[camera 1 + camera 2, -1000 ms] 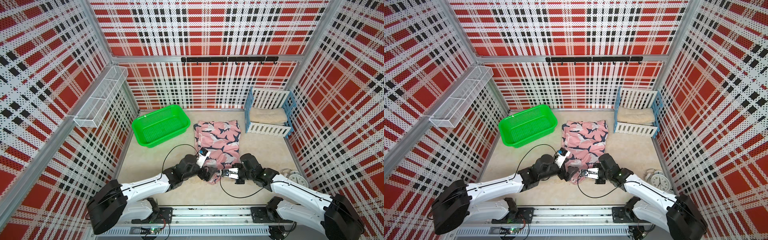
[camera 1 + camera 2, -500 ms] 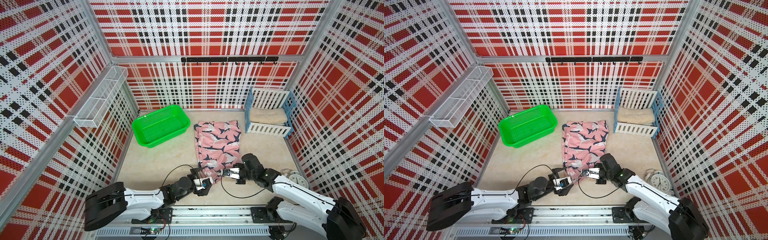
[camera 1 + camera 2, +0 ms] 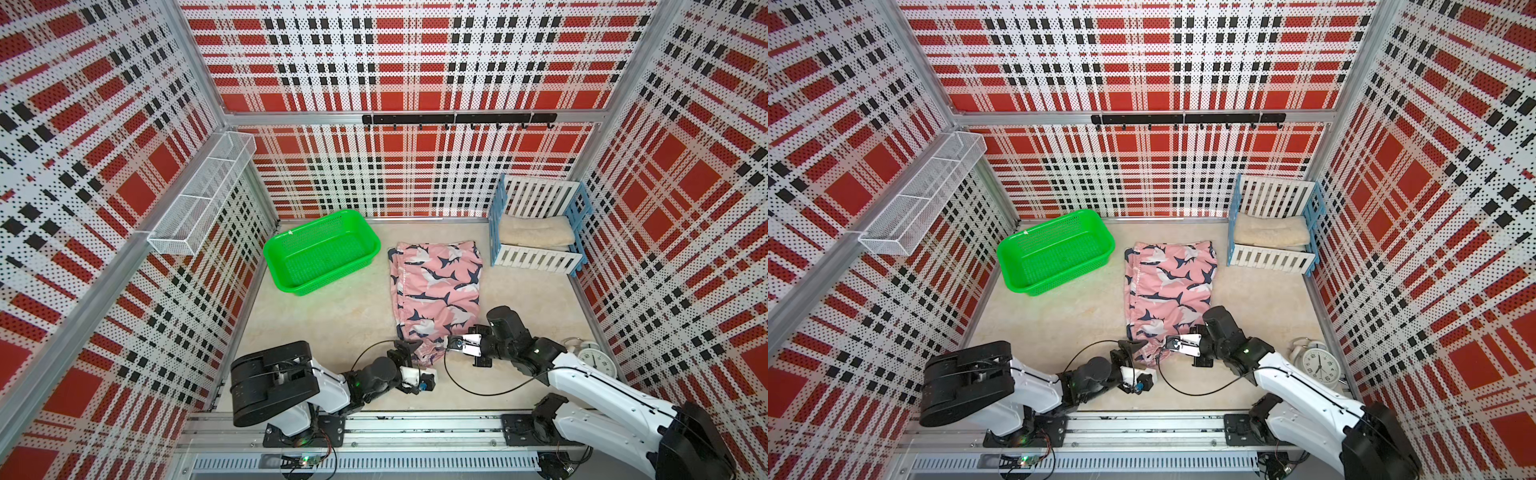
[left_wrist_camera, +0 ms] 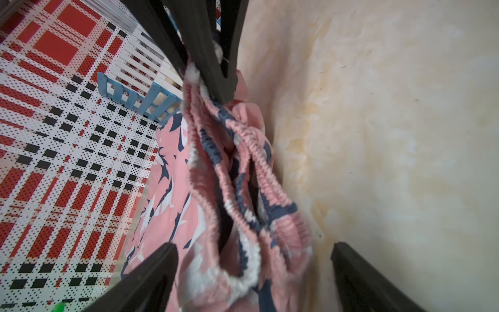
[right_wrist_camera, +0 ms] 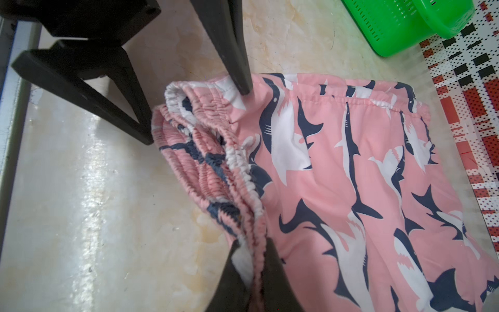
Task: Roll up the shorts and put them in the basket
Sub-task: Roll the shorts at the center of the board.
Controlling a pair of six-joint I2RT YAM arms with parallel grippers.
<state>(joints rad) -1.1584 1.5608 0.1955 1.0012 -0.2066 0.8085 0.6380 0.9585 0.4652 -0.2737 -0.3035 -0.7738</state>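
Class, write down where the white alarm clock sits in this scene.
In both top views the alarm clock sits on the table at its near right side, close beside the right arm and well in front of the slatted crate.

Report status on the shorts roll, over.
Right gripper shut on shorts at waistband. Left gripper open, straddling waistband. No roll started. Green basket well apart.

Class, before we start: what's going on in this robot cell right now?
A two-armed robot is working on the pink shark-print shorts, which lie flat, not yet rolled. The right gripper is shut on the elastic waistband at the near end. The left gripper is open, its jaws straddling the waistband beside it.
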